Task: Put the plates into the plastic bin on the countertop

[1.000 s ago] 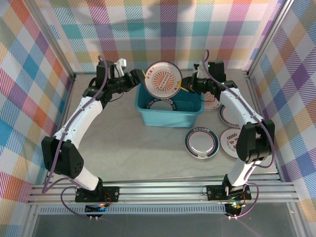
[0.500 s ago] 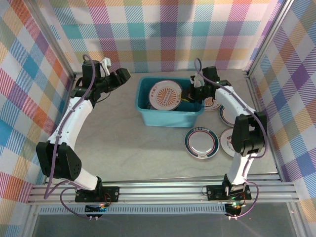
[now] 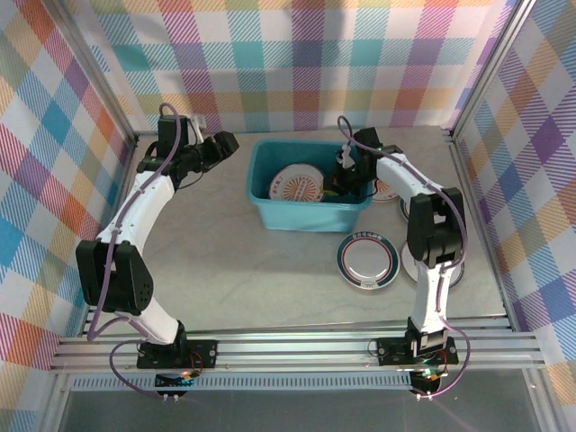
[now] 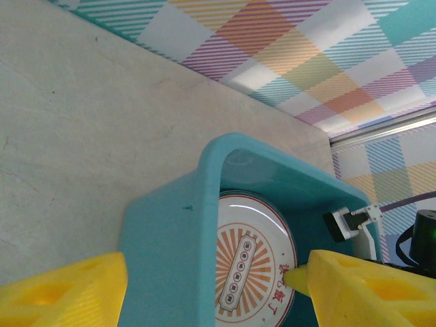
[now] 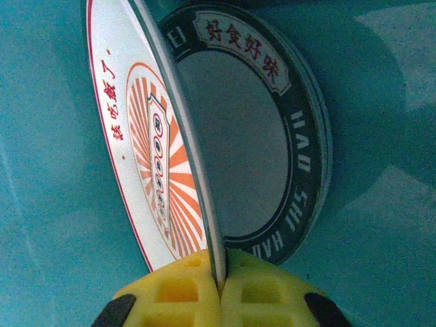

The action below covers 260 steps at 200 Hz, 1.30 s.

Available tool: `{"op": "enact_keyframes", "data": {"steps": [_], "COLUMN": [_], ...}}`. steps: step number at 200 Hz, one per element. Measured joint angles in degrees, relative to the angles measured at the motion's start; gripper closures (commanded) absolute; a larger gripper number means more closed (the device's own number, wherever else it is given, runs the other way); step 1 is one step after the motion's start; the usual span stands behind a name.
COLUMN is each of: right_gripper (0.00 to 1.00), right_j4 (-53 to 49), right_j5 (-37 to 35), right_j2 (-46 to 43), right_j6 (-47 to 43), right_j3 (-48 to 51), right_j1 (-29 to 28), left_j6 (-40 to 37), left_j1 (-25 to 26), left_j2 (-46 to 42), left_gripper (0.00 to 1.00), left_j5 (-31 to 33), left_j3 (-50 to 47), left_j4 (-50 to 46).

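the right gripper (image 5: 219,281) is clamped tight on the rim of the orange sunburst plate (image 5: 146,163), holding it tilted inside the teal plastic bin (image 3: 306,216) over a dark-rimmed plate (image 5: 303,136) on its floor, while the left gripper (image 3: 223,143) hangs open and empty just left of the bin above the countertop (image 3: 225,261).

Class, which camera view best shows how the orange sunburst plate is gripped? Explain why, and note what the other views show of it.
The right wrist view: the orange sunburst plate stands edge-on, its rim pinched in the right claw. The top external view shows its face inside the plastic bin; the left wrist view likewise.
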<state>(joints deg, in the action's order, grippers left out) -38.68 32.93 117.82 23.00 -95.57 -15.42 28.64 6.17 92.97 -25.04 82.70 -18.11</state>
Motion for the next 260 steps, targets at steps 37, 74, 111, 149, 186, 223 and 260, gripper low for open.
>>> {"op": "enact_keyframes", "data": {"steps": [37,74,111,149,186,223,260], "right_gripper": [0.93,0.71,0.53,0.3,0.16,0.11,0.08], "right_j4": [-1.46,-3.02,-3.67,-5.09,-6.16,-6.51,-7.1], "right_j5": [-0.61,-1.68,-2.75,-4.07,-6.47,-9.31,-12.37], "right_j2": [1.99,3.39,3.39,2.97,-0.98,-9.46,-18.51], "right_j6": [-0.48,-1.38,-1.57,-2.99,-3.82,-4.72,-6.21], "right_j3": [-1.97,-3.61,-3.96,-4.31,-4.31,-4.13,-3.23], "right_j1": [-0.44,-0.59,-0.59,-0.81,-1.07,-1.29,-1.29], "left_j6": [-0.02,-0.09,-0.24,-0.28,-0.63,-0.66,-0.68], "left_j1": [-0.31,-0.37,-0.39,-0.44,-0.48,-0.46,-0.13], "left_j2": [0.46,0.46,0.44,-0.39,-3.19,-5.25,-5.7], "left_gripper": [0.3,0.3,0.3,0.3,0.3,0.3,0.3], "left_j5": [0.0,0.0,0.04,0.11,0.26,0.26,0.26], "left_j3": [-0.81,-2.14,-3.93,-6.91,-9.2,-9.79,-9.86], "left_j4": [0.04,-0.04,0.0,0.0,0.07,0.26,0.24]}}
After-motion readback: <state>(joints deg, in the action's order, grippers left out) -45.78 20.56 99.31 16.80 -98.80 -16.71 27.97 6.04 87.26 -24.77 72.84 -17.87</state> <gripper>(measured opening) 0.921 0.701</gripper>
